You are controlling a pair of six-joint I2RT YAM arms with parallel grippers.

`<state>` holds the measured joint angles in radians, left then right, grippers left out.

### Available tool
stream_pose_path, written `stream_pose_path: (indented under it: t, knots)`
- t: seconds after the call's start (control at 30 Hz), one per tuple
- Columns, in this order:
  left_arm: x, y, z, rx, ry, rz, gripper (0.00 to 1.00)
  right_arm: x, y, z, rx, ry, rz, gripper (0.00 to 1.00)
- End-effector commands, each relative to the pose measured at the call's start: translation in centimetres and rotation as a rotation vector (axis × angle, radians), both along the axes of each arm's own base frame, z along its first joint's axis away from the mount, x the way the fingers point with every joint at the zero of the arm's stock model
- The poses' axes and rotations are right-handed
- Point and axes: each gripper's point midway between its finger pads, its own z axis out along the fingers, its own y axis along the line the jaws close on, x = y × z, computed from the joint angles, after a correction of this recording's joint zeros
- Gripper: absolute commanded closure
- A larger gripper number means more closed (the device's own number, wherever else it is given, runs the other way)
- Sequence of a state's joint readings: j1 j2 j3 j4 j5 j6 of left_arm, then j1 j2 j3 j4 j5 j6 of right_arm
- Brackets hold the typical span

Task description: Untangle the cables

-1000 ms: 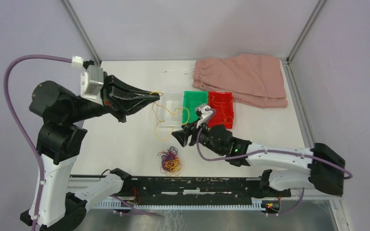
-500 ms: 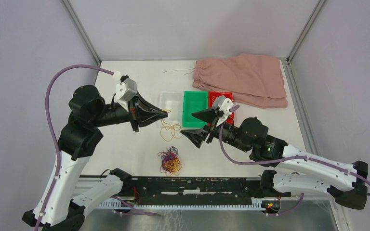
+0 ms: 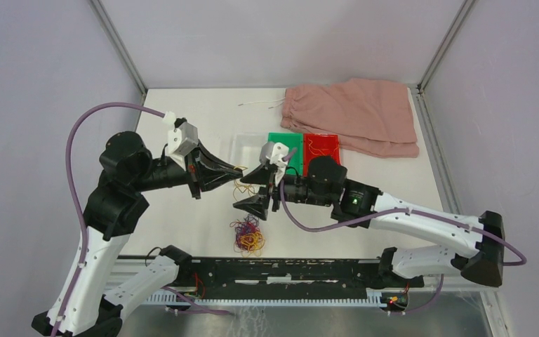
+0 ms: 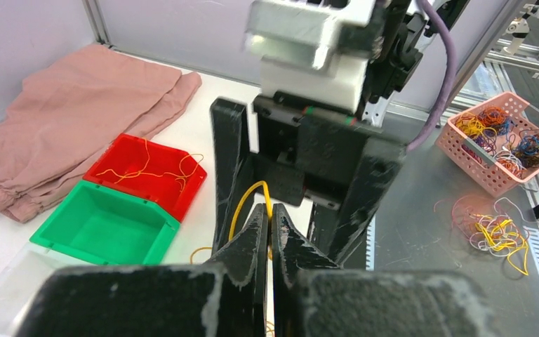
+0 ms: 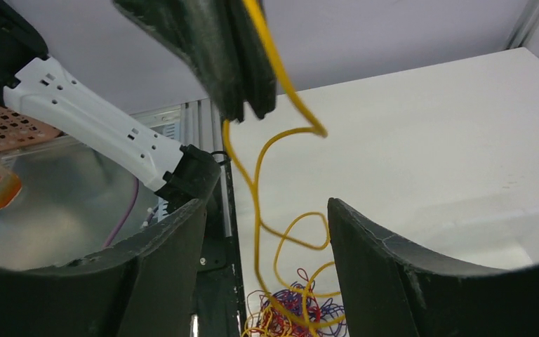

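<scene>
Handling: featherlight, limp, springy curls; likely to snag on neighbours and slip from a loose pinch; best pinched on a free stretch, away from knots.
Yellow cable (image 3: 242, 188): dangling in loops just left of the green bin (image 3: 289, 140); link to the clump not clear.
Clump (image 3: 248, 235): yellow, red and purple cables on the table (image 3: 196, 112), left of the green bin and nearer the arm bases.
Left jaws: pressed together on the yellow cable's upper end, left of the green bin.
Right jaws: spread wide, straddling the hanging strand, apparently not touching it; holding nothing.
</scene>
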<state>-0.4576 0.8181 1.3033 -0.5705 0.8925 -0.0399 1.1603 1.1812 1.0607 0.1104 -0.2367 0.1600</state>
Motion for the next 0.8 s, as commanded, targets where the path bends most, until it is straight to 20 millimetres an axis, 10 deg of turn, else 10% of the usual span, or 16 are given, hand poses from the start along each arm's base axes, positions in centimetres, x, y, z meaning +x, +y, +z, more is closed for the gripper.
stream_pose_path:
  t: [0.0, 0.27, 0.43, 0.57, 0.77]
  knots:
    - [-0.6, -0.2, 1.5, -0.041, -0.032, -0.032, 0.97, 2.0, 1.5, 2.9, 0.059, -0.033, -0.067, 0.33]
    - [-0.5, 0.2, 0.8, -0.026, -0.036, 0.005, 0.92, 4.7, -1.1, 3.1, 0.128, -0.029, -0.271, 0.93]
    - [1.5, 1.1, -1.5, 0.062, -0.048, 0.113, 0.28, 8.3, -6.1, 0.5, 0.064, 0.063, -0.505, 0.99]
    - [3.3, 2.1, -3.9, 0.164, -0.045, 0.2, 0.0, 12.7, -11.8, -3.9, -0.099, 0.208, -0.755, 0.99]
    - [3.8, 2.8, -5.8, 0.232, -0.033, 0.232, 0.01, 17.4, -18.2, -9.2, -0.329, 0.294, -1.027, 1.0]
